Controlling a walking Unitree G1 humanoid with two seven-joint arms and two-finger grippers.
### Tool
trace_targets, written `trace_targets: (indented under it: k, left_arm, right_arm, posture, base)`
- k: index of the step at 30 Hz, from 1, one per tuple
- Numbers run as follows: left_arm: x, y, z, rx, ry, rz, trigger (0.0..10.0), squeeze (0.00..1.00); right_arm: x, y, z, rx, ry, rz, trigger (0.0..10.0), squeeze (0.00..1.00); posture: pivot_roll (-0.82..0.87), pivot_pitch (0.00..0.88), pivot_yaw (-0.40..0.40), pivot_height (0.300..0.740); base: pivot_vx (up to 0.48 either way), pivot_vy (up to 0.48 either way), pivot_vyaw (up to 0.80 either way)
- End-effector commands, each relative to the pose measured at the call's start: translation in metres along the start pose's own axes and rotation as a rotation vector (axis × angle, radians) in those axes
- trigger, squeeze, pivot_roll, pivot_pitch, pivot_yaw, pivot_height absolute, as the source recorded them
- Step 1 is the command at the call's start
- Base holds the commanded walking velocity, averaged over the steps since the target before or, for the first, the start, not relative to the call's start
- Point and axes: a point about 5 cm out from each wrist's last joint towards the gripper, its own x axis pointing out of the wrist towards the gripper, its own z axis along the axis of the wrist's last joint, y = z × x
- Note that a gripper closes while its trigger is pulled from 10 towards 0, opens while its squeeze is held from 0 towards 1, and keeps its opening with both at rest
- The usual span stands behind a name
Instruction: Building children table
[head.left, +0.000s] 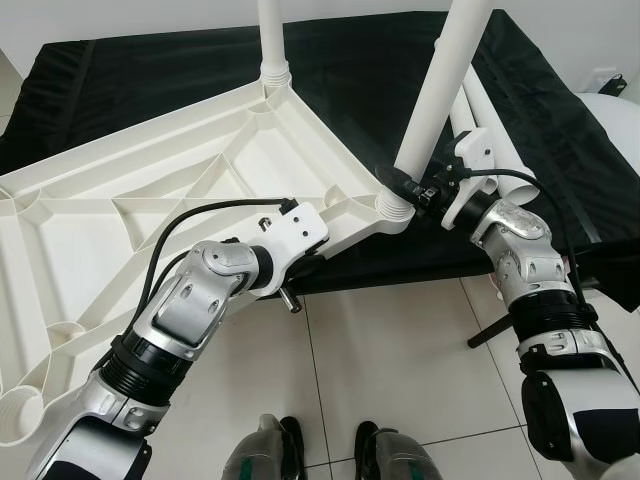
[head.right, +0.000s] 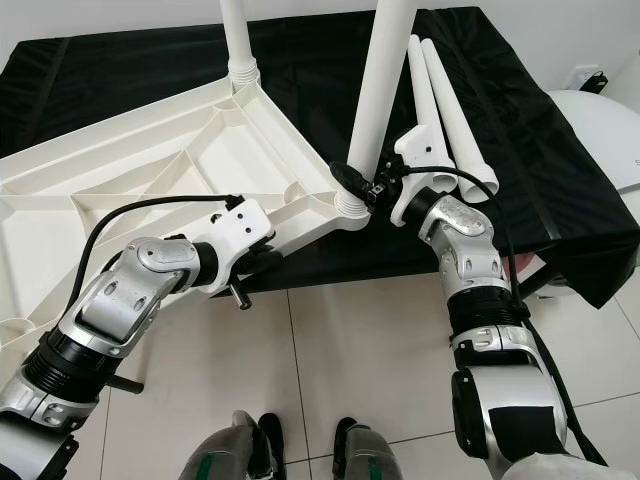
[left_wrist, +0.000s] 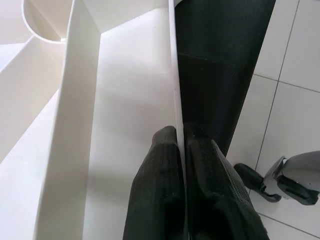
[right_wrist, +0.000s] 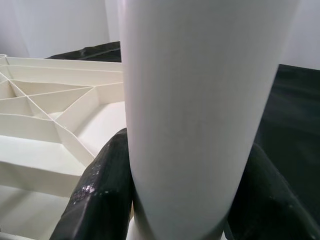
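Upside down on a black cloth (head.left: 360, 90), the white tabletop (head.left: 120, 210) lies with its ribbed underside up, its near left part jutting out over the tiled floor (head.left: 400, 350). At its near edge the left gripper (left_wrist: 180, 137) pinches the thin rim wall, one black finger (left_wrist: 160, 170) on the inner side and the other on the outer, clenched tight on the plastic. Further right, at the tabletop's near right corner, a white leg (head.left: 440, 90) stands in its socket, leaning slightly to the right. The right gripper (head.left: 405, 186) grasps this leg low down, just above the socket collar, with a black finger (right_wrist: 107, 185) pressed against each side of the tube. A second leg (head.left: 270, 35) stands upright in the far corner socket. Two loose legs (head.right: 450, 120) lie side by side on the cloth just right of the held leg, behind the right wrist. Near the bottom of the head views the robot's feet (head.left: 330, 455) stand on the tiles.
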Motion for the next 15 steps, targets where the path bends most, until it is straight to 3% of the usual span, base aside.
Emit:
trace_targets:
  k: [1,15]
  left_arm:
    - [0.002,-0.003,-0.003,0.013,0.016,0.005,10.0,0.0]
    - [0.001,-0.001,-0.003,0.01,0.016,0.014,10.0,0.0]
  right_arm:
    - [0.0,0.001,-0.003,0.032,-0.003,-0.042,10.0,0.0]
    - [0.0,0.018,-0.003,0.023,-0.038,-0.151,10.0,0.0]
  posture:
    - [-0.08,0.194,0.028,0.74]
    - [-0.09,0.197,0.026,0.74]
  base:
    - [0.0,0.0,0.0]
    - [0.0,0.0,0.0]
